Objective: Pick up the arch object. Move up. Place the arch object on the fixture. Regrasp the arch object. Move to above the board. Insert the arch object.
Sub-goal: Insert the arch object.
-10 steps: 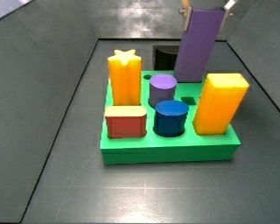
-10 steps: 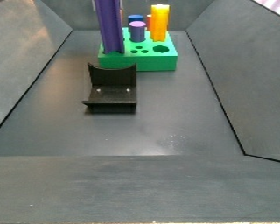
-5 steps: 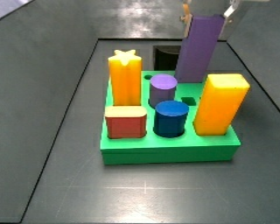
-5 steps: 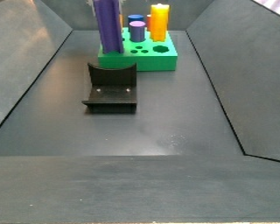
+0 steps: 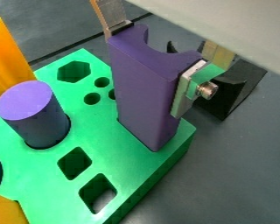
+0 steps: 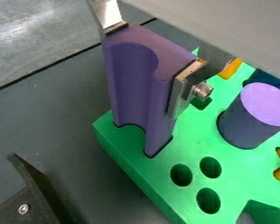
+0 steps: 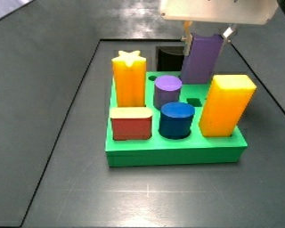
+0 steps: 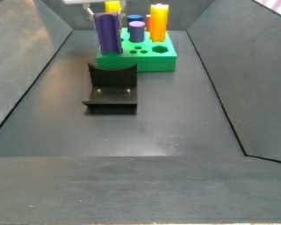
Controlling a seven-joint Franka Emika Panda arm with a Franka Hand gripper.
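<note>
Both side views: high, angled down at floor. Board [image 7: 175, 147] seen close in a side view, fixture [image 7: 169, 59] behind it; seen far in a side view [image 8: 143, 55], fixture [image 8: 111, 88] nearer camera. Both wrist views: close on gripper [image 5: 149, 48] clamping arch [image 5: 149, 87], board beneath; opposite arch faces shown [image 6: 143, 83].

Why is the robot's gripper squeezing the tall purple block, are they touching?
Touching. In both wrist views the gripper's silver fingers press flat against opposite faces of the arch object, over the board.
</note>
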